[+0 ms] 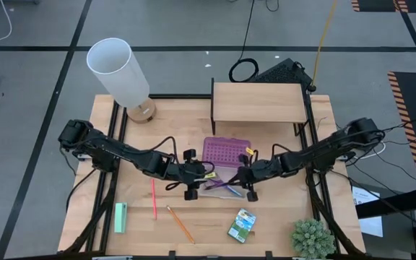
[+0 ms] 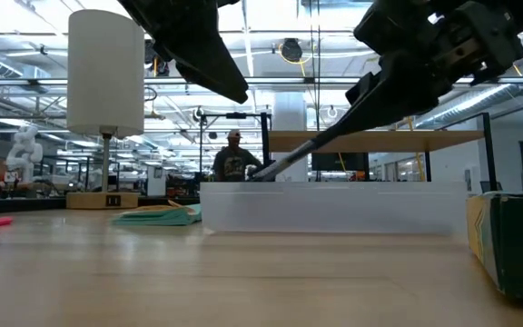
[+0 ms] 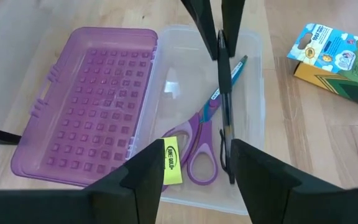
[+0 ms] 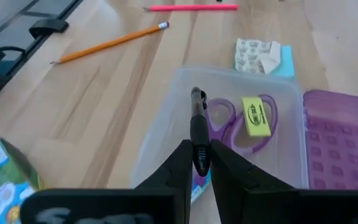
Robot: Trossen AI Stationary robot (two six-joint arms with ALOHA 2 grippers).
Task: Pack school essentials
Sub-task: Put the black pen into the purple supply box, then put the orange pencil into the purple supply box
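right gripper [image 4: 196, 163] jaws clamping black pen [image 4: 197, 127], tilting it into clear case [image 4: 166, 118] mid-counter | left gripper [image 3: 194, 180] jaws gaping, hovering over scissors [image 3: 194, 146]

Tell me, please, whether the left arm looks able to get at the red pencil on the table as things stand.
Probably yes: the red pencil lies bare on the table, nothing over it, close beside the left gripper, whose jaws are open and empty over the clear case.

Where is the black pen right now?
The black pen is pinched in the right gripper, poised over the clear plastic case, above the purple-handled scissors lying inside, mid-table in the high view.
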